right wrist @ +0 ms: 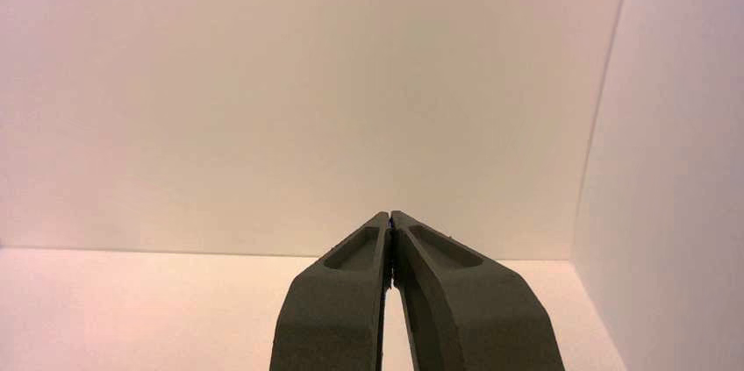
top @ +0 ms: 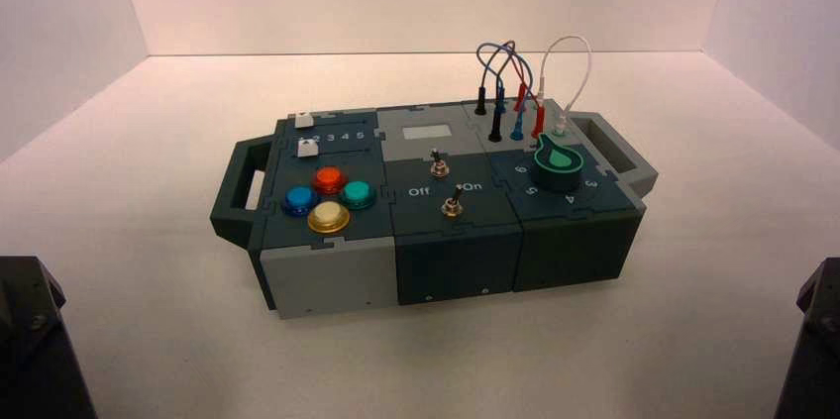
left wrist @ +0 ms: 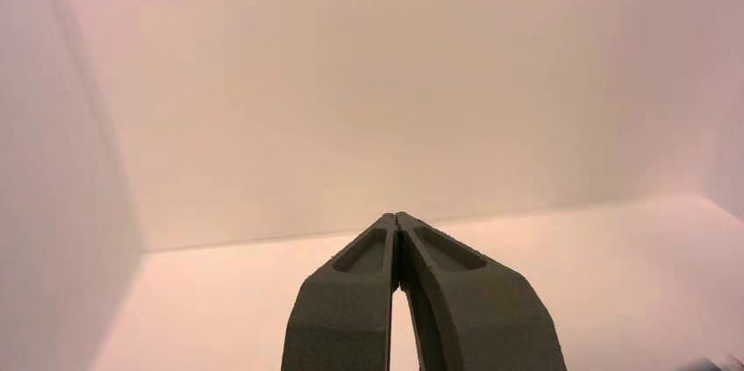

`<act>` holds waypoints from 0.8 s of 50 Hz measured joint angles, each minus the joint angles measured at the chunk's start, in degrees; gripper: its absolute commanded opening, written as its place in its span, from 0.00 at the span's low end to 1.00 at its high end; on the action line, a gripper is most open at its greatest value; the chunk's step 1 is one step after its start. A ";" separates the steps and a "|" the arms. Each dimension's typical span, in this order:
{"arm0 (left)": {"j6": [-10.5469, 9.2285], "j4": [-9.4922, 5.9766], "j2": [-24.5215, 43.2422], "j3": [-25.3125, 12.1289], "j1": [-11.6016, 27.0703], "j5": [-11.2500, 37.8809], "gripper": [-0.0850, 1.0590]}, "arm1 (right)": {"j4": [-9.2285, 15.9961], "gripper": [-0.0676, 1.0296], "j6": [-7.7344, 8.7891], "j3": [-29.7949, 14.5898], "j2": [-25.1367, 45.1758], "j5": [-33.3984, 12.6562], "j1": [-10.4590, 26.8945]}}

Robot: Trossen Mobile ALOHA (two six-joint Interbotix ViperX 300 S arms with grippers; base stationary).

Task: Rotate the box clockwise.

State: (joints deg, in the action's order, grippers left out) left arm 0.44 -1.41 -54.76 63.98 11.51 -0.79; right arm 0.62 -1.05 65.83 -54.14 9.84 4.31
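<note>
Lying crosswise, box (knob end rightward, farther).

The high camera is looking down from above and behind, taking in the whole box mid-table, with both arms just poking in at the near corners. Each wrist camera is peering along its own closed gripper, left and right, toward the white walls. All three are sharing only table and walls.

A: Anything getting cut off?
B: Both arms, the left arm at 8 o'clock and the right arm at 4, are running off the frame edges.
A: The box?
B: Its far side is hiding.
</note>
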 measured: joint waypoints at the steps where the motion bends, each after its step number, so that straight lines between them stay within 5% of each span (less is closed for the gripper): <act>1: 0.00 -0.09 0.18 -0.26 0.62 0.62 0.05 | 0.00 0.04 0.00 -0.35 0.00 -0.62 0.09; 6: -0.26 -0.44 1.32 -1.49 3.34 3.43 0.05 | 0.00 0.04 0.00 -2.55 0.79 -4.22 0.44; 10: -1.76 -1.41 2.55 -4.13 9.49 10.46 0.05 | 0.09 0.04 0.00 -5.80 3.25 -8.96 0.70; 18: -7.38 -2.02 3.60 -6.59 20.65 21.27 0.05 | 0.09 0.04 -0.09 -11.16 9.58 -15.29 1.58; 32: -13.01 -2.81 6.15 -7.38 29.00 30.41 0.05 | 0.62 0.04 0.00 -16.17 17.58 -20.65 4.92; 36: -14.77 -4.22 7.47 -7.56 31.29 33.40 0.05 | 0.88 0.04 0.00 -18.81 21.62 -22.68 6.77; 37: -15.38 -5.27 8.53 -7.56 32.96 34.89 0.05 | 0.97 0.04 0.00 -19.34 22.68 -23.12 7.29; 38: -15.82 -8.44 10.63 -7.47 35.07 37.88 0.05 | 1.23 0.04 0.00 -21.27 27.07 -24.43 8.96; 40: -15.91 -10.72 12.04 -7.56 36.39 39.55 0.05 | 1.76 0.04 0.00 -22.41 29.27 -25.05 9.67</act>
State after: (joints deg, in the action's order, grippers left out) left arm -15.47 -12.13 -42.71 56.43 47.90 38.76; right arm 2.37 -1.05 43.42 -24.87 -15.21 13.97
